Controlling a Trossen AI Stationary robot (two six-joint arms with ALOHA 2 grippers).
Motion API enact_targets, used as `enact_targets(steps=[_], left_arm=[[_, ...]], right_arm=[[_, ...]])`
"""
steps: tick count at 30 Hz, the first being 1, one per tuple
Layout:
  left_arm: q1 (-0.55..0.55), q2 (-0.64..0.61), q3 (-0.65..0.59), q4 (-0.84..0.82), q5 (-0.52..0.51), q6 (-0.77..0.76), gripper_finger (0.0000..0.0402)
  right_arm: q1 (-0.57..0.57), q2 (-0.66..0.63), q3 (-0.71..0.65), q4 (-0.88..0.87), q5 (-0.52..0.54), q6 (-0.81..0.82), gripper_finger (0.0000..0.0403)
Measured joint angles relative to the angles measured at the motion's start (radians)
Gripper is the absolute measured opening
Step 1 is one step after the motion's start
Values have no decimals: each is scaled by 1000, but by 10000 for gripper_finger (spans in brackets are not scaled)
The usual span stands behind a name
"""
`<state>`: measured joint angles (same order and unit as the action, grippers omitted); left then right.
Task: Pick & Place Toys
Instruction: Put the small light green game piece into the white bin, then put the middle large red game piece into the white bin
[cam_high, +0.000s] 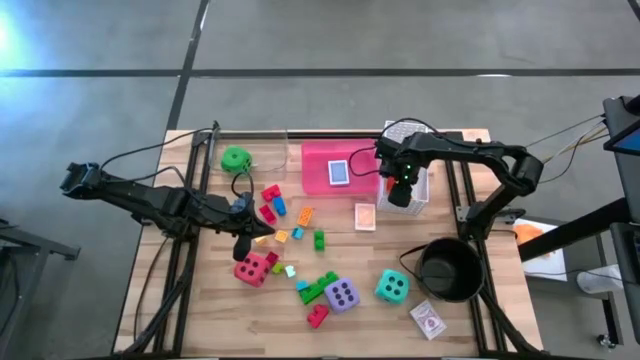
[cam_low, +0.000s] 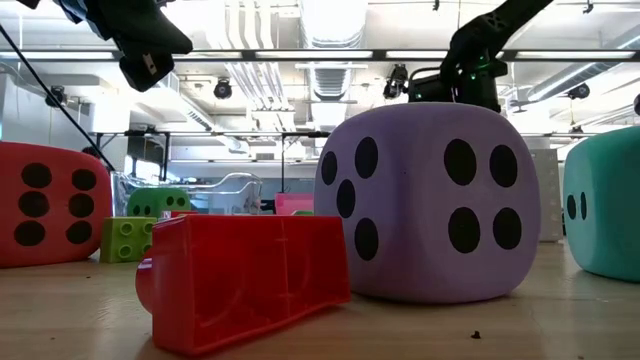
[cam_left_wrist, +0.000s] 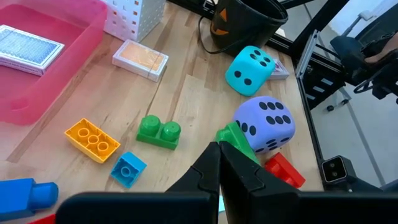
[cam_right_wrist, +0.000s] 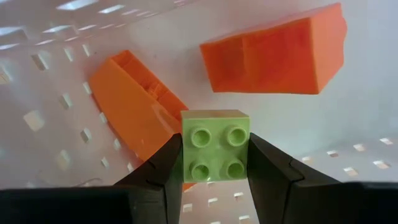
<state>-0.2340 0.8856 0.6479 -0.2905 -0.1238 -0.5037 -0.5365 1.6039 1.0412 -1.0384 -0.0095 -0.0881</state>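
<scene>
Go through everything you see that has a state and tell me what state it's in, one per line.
Right gripper: over the white basket, fingers opening around a light green brick.
Left gripper: fingers shut, empty, above the table.
White basket: upright, two orange bricks inside.
Pink tray: holds a blue card pack.
Black pot: upright.
Purple die: on the table, six up.
</scene>
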Motion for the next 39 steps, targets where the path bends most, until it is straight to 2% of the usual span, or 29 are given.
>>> enact_targets(steps=[9, 16, 21, 39], left_arm=[[0, 0, 0, 0, 0, 0, 10], [0, 0, 0, 0, 0, 0, 10], [0, 0, 0, 0, 0, 0, 10], [0, 0, 0, -2, 0, 5, 10]], right_arm=[[0, 0, 8, 2, 2, 37, 258], [0, 0, 12, -2, 5, 55, 313], [0, 0, 12, -2, 0, 55, 327], [2, -12, 74, -46, 12, 67, 329]])
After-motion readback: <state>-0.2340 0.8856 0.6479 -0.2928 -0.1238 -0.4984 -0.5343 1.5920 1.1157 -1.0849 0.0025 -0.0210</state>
